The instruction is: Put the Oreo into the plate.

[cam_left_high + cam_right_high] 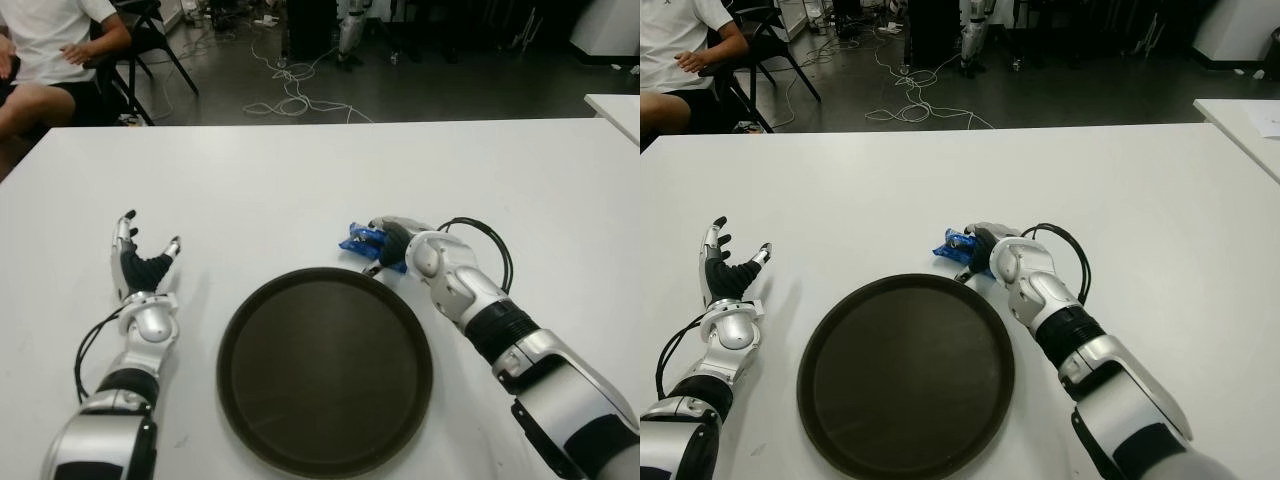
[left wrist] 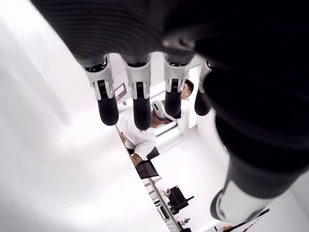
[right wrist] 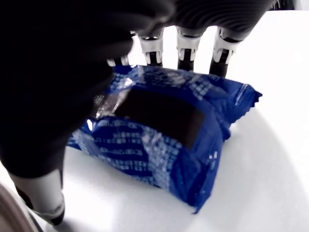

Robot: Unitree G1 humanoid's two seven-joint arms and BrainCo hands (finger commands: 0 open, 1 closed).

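Observation:
A blue Oreo packet (image 1: 357, 239) lies on the white table (image 1: 300, 180), just beyond the far right rim of the round dark plate (image 1: 325, 372). My right hand (image 1: 383, 247) is lowered over the packet. In the right wrist view the packet (image 3: 164, 130) lies flat on the table, with the fingers (image 3: 186, 50) standing behind it and the thumb (image 3: 41, 203) reaching down on its near side, beside the plate's rim. The hand cups the packet without clamping it. My left hand (image 1: 143, 256) shows idle to the left of the plate, fingers spread and empty.
A person (image 1: 45, 50) sits on a chair past the table's far left corner. Cables (image 1: 290, 95) trail on the floor behind. Another white table's corner (image 1: 615, 105) shows at the far right.

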